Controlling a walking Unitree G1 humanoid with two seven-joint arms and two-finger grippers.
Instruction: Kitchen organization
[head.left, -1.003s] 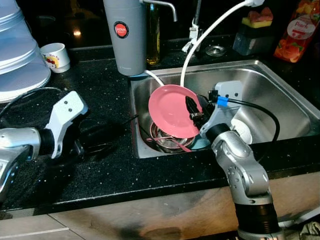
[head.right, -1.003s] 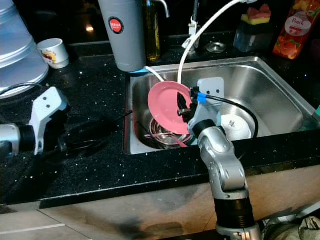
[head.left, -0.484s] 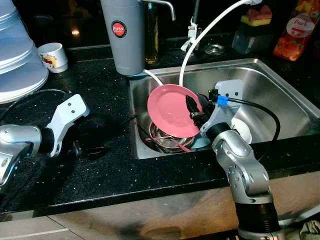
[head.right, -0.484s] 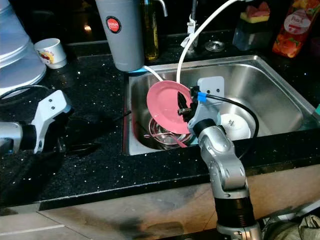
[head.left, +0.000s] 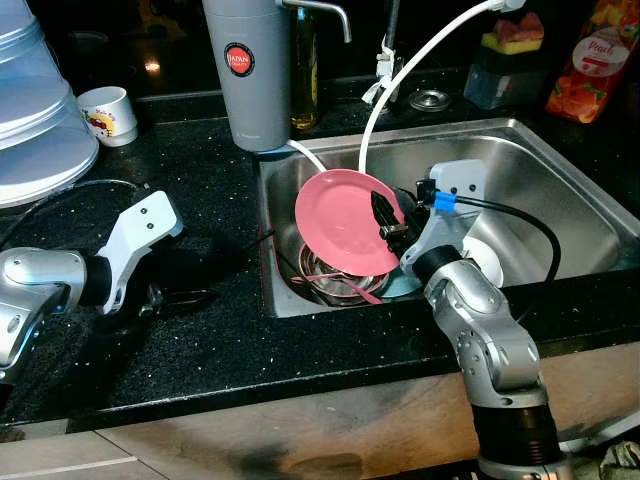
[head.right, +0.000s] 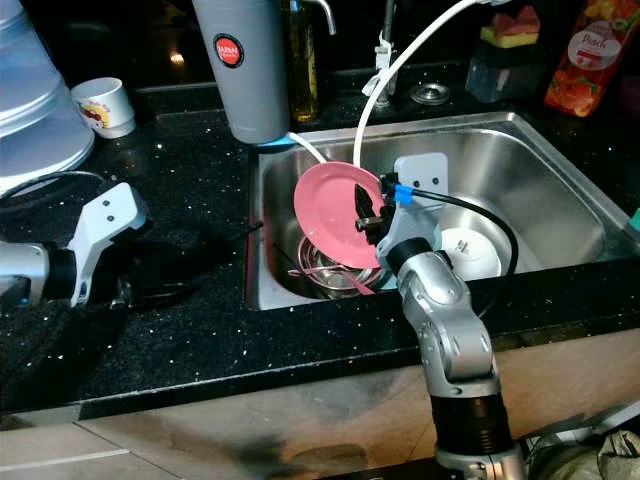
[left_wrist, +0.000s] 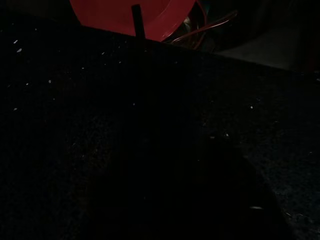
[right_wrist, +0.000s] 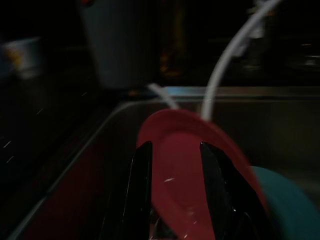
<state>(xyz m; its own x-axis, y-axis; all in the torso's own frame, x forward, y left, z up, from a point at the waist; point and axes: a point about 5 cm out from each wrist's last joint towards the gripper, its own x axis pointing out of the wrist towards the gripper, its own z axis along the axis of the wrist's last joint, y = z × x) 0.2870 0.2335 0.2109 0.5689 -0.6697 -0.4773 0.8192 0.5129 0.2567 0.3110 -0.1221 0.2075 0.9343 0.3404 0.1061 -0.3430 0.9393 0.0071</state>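
Note:
A pink plate leans tilted on the dishes in the left part of the steel sink, with my right gripper open in front of its right side. In the right wrist view the plate shows beyond the two black fingers. Below it lies a metal bowl with pink utensils, and a teal dish shows beside the plate. My left gripper rests low over the black counter, left of the sink. The left wrist view is very dark, with the plate ahead.
A grey cylinder appliance stands behind the sink's left corner. A white hose arcs into the sink. A white bowl lies in the sink. A small cup and a white container stand at the far left. A sponge holder and juice pouch stand at the back right.
My left arm has lowered slightly towards the counter. The right gripper and pink plate stay where they were.

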